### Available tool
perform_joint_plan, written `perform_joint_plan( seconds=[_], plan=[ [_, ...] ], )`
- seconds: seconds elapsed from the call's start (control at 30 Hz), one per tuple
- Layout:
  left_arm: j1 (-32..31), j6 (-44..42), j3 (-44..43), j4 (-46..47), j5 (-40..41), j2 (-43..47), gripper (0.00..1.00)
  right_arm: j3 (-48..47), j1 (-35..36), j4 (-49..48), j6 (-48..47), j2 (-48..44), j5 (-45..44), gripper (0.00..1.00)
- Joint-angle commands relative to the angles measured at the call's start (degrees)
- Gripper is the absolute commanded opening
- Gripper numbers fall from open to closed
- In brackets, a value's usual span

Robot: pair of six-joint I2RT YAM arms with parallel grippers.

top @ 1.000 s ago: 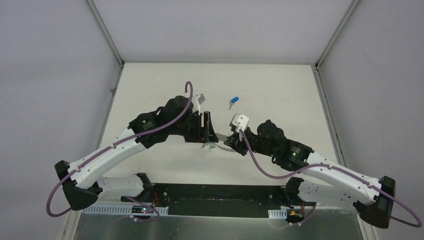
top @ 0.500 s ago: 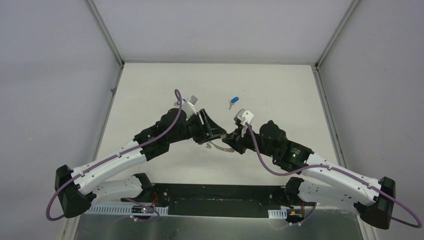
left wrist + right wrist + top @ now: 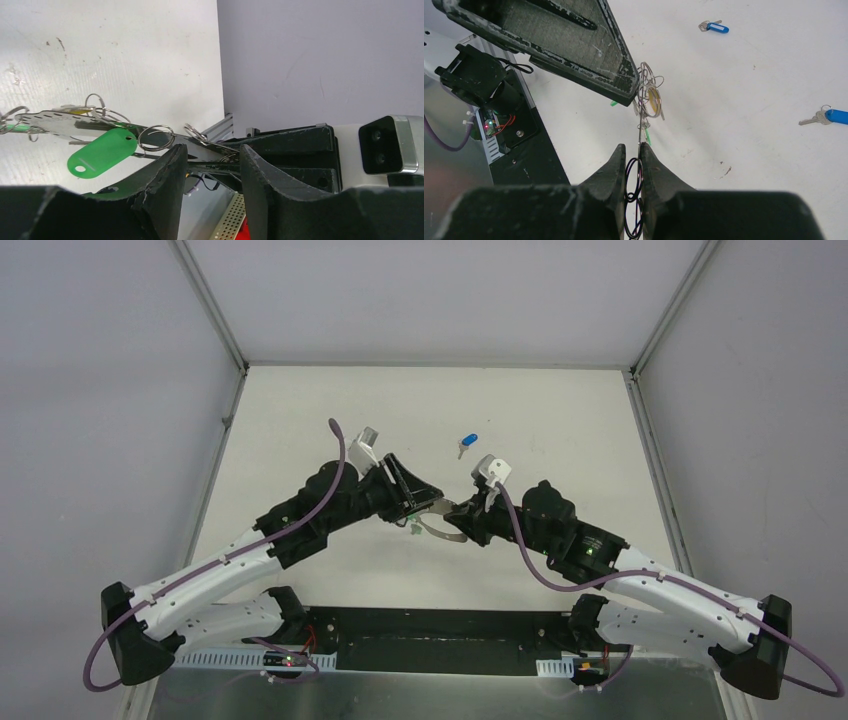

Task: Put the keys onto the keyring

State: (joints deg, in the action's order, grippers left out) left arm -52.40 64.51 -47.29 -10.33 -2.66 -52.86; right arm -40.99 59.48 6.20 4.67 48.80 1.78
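Note:
The keyring [image 3: 432,529] hangs between my two grippers above the table. My right gripper [image 3: 456,512] is shut on its thin dark wire loops [image 3: 634,176]. A cluster of small rings with a yellow tag [image 3: 653,98] and a green tag [image 3: 647,135] hangs just beyond the right gripper's tips [image 3: 631,148]. In the left wrist view the keyring [image 3: 100,121] runs across in front of my left gripper [image 3: 212,150], which is open around its near end; a green tag [image 3: 102,152] dangles there. A blue-headed key [image 3: 466,444] lies on the table beyond the grippers. A second blue-headed key [image 3: 830,116] lies on the table.
The white table [image 3: 300,410] has grey walls on three sides. The black base plate [image 3: 430,635] and a perforated rail run along the near edge. The left gripper's finger [image 3: 574,40] looms close above the right gripper. The right arm's white camera [image 3: 387,150] sits beside the left fingers.
The left wrist has turned and drawn back to the left, its jaws now spread wide at the keyring. The right gripper has shifted slightly away, still shut on the ring.

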Motion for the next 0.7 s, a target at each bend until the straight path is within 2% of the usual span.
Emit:
perform_joint_plan(
  seconds=[0.0, 0.17, 0.33, 0.57, 0.67],
  plan=[
    [0.5, -3.1, -2.3, -2.7, 2.3, 2.0, 0.44, -1.1, -0.1, -4.9, 0.0, -1.2, -0.5, 0.00],
    [0.7, -8.5, -7.3, -9.4, 1.6, 2.0, 0.45, -0.9, -0.1, -4.9, -1.3, -1.1, 0.4, 0.00],
    [0.8, -15.7, -17.2, -19.6, -1.4, -2.1, 0.48, -0.5, -0.1, -4.3, -4.3, -1.5, 2.2, 0.00],
    [1.6, -26.8, -33.1, -37.2, -6.2, -12.9, 0.57, 0.6, 0.0, -1.6, -15.1, -2.5, 6.7, 0.00],
    [4.1, -28.6, -36.9, -41.4, -12.0, -16.9, 0.59, 1.6, -0.1, -0.9, -20.2, -3.7, 8.2, 0.00]
  ],
)
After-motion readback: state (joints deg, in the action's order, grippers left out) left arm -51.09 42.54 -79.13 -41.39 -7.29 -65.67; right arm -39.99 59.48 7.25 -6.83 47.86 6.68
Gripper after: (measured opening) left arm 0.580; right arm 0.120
